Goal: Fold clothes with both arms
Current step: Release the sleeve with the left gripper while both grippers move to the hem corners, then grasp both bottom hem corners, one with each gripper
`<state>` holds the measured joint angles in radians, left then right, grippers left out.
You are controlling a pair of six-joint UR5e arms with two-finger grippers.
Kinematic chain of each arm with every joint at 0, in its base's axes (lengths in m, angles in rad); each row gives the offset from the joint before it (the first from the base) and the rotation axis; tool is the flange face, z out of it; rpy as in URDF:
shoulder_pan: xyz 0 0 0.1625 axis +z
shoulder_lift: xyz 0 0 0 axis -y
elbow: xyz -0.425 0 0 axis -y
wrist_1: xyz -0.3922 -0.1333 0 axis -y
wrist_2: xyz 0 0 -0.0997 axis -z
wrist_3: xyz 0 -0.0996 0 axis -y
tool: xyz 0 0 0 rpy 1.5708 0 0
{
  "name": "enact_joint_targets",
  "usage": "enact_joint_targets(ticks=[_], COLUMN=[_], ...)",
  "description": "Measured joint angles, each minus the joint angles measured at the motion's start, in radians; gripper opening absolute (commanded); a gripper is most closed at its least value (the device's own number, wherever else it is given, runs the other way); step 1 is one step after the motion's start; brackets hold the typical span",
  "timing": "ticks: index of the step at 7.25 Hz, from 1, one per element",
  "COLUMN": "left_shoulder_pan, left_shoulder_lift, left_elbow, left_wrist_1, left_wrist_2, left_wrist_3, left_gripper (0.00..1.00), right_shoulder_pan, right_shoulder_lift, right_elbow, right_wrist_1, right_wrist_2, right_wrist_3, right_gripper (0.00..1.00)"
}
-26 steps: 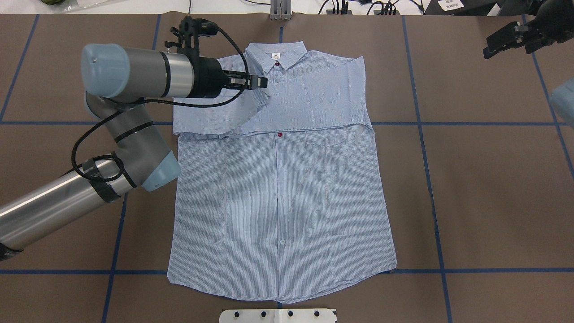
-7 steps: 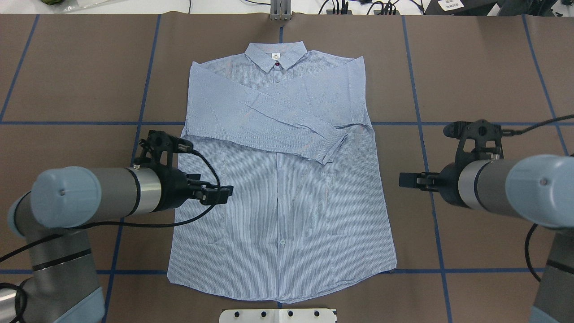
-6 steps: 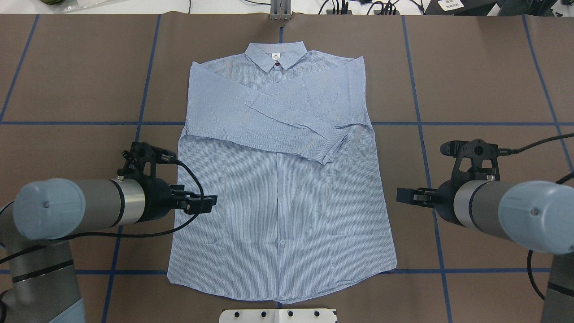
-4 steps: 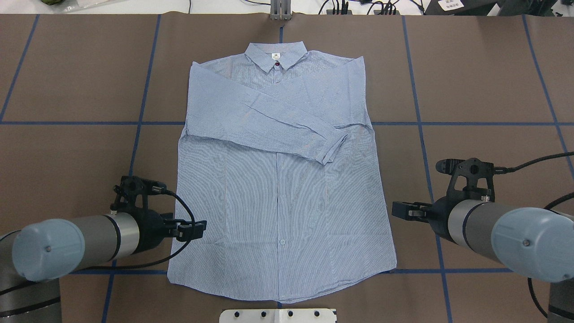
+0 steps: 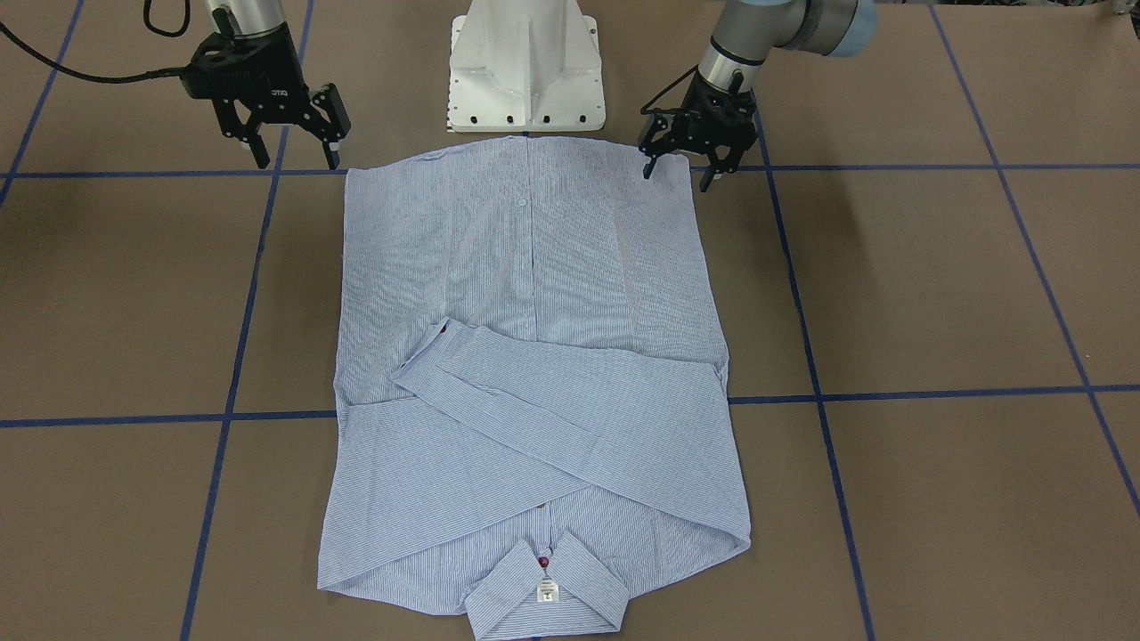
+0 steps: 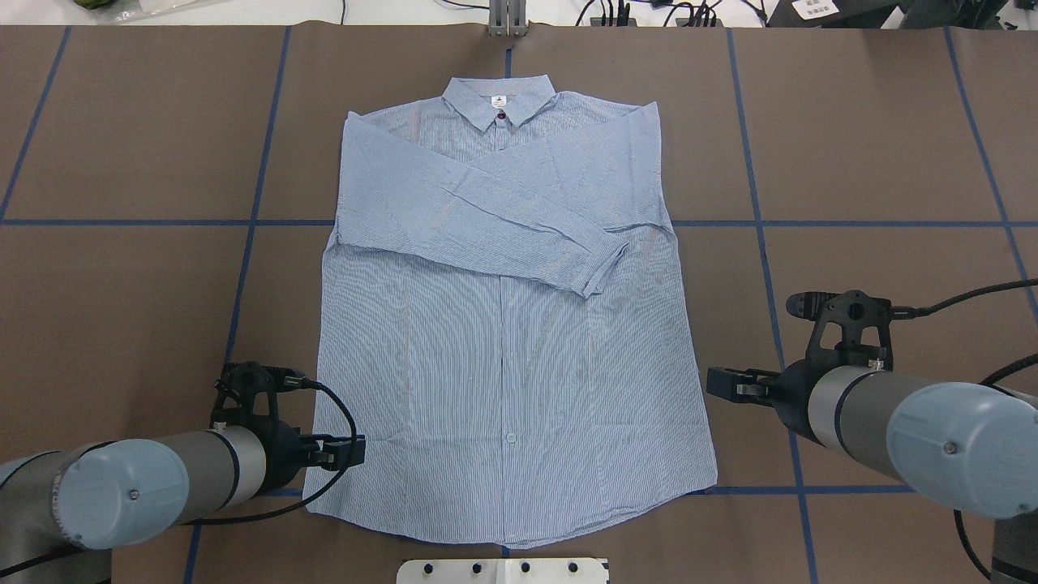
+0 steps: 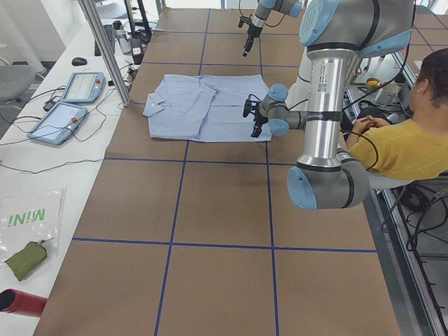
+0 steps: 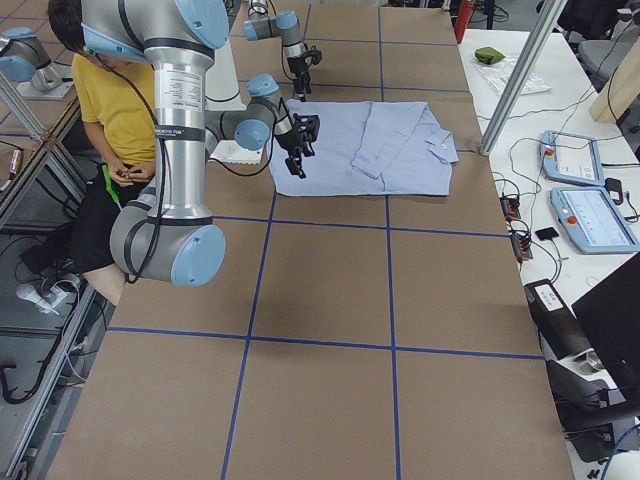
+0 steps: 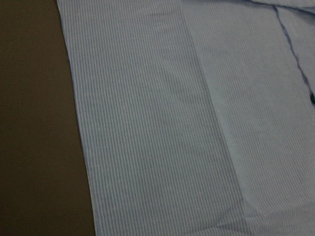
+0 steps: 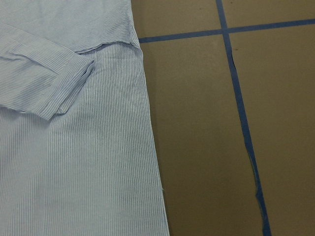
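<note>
In the middle of the brown surface (image 6: 892, 146) the striped shirt (image 6: 503, 365) lies flat, front up, sleeves folded across its chest. The left claw (image 5: 679, 174) hangs spread over one hem corner; the right claw (image 5: 298, 160), also spread, is just beside the other.

The left arm (image 6: 203, 478) and right arm (image 6: 851, 397) are showing as grey metal tubes with pale blue joint caps. Black cables (image 6: 965, 294) are looping from each wrist past a black camera bracket (image 6: 847, 320). The left hand (image 6: 353, 452) and right hand (image 6: 722, 383) are showing black, two-fingered, the right one bearing white lettering (image 5: 272, 92). The white pedestal base (image 5: 525, 53) is showing a row of dark screws (image 5: 509, 118).
</note>
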<state>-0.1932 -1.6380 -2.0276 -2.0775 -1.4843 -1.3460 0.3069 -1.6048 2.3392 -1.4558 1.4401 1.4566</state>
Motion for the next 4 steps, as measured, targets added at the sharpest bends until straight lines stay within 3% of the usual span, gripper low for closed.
enact_joint_targets(ticks=[1,4], left_shoulder_pan=[0.016,0.074], left_shoulder_lift=[0.0,0.003], left_elbow=[-0.001,0.001], left_wrist_1=[0.026,0.063], left_wrist_2=[0.0,0.004], left_wrist_3=[-0.025,-0.083], left_gripper=[0.96,0.75], right_shoulder_pan=[-0.001,-0.007], right_shoulder_lift=[0.0,0.001], right_elbow=[0.0,-0.002], right_wrist_1=[0.0,0.0], right_wrist_2=[-0.001,-0.005], right_wrist_3=[0.0,-0.001], right_gripper=[1.0,1.0])
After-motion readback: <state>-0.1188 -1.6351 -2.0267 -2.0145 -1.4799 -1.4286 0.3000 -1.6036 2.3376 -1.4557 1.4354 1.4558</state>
